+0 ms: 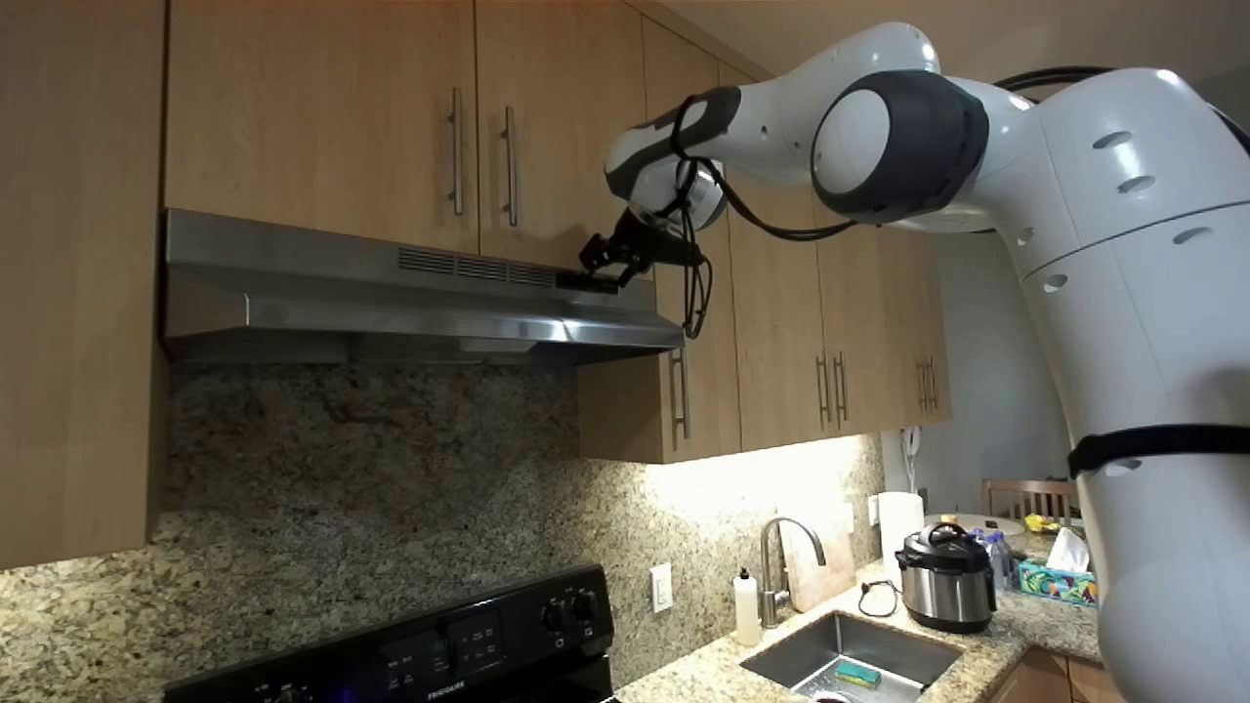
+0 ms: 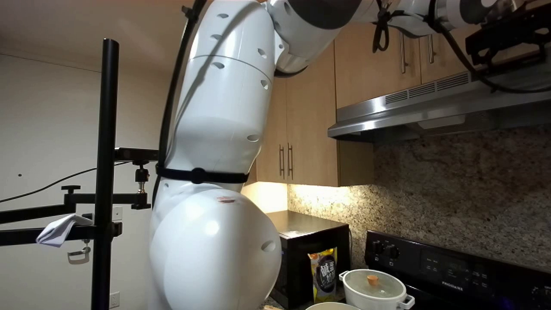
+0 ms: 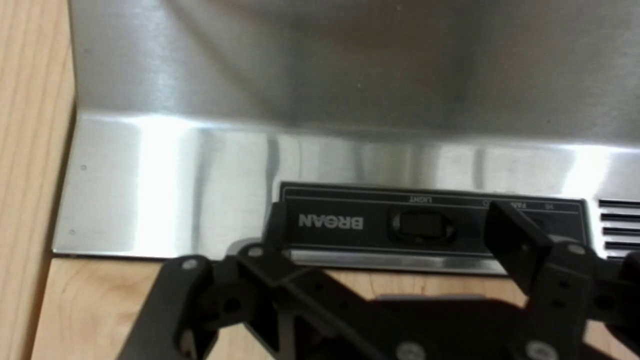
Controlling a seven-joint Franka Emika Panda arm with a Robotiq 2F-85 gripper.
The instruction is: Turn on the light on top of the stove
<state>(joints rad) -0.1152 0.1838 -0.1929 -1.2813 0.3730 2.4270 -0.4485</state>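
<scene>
The light (image 1: 498, 345) is a pale panel under the wide steel range hood (image 1: 391, 293), and it shows no glow. In an exterior view the same light (image 2: 442, 122) looks dull grey-white. Below is the black stove (image 1: 439, 644) with its knobbed back panel. My gripper (image 1: 607, 266) is up at the right part of the hood's front, by its black control strip. In the wrist view a black rocker switch (image 3: 422, 225), labelled LIGHT upside down, lies between the spread fingers of my gripper (image 3: 388, 212). They hold nothing; whether they touch the strip I cannot tell.
Wooden cabinets (image 1: 322, 117) with bar handles rise directly above the hood, and another cabinet (image 1: 703, 391) adjoins its right end. Vent slots (image 3: 620, 225) lie beside the control strip. Loose cables (image 1: 695, 283) hang from the wrist. A white pot (image 2: 373, 290) stands by the stove.
</scene>
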